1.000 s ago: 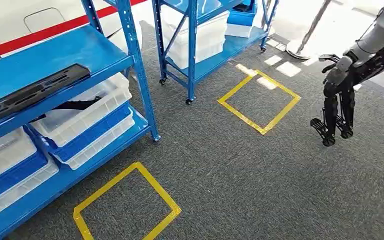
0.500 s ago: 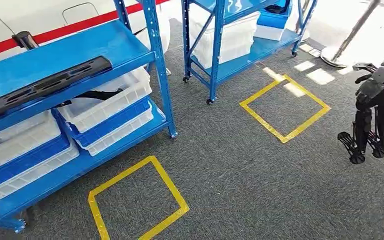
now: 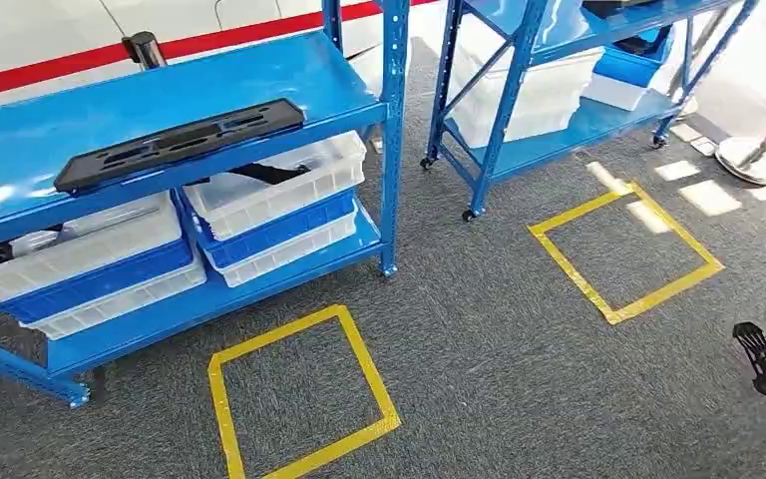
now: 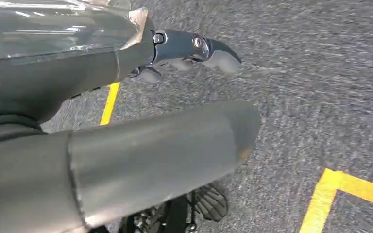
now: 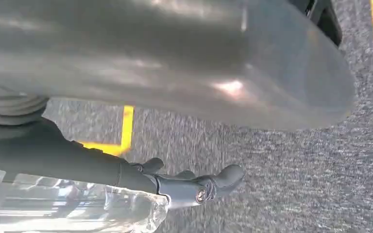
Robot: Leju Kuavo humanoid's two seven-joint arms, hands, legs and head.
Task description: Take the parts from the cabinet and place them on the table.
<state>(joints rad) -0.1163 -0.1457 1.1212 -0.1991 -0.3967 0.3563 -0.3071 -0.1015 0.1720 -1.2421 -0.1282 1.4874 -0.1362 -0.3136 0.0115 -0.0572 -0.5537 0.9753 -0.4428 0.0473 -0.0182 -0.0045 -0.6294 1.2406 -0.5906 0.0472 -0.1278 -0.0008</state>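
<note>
While a long black part (image 3: 182, 145) lies flat on the top shelf of the blue rack (image 3: 389, 150) in the upper left of the head picture, another black part (image 3: 269, 174) pokes out of a white bin (image 3: 279, 185) one shelf down. More white and blue bins (image 3: 80, 269) sit beside it. On the grey carpet (image 3: 479, 339) are two yellow tape squares (image 3: 299, 394). Both hands hang over the carpet. The left hand (image 4: 126, 160) holds nothing, fingers stretched out. The right hand (image 5: 175, 73) is the same.
</note>
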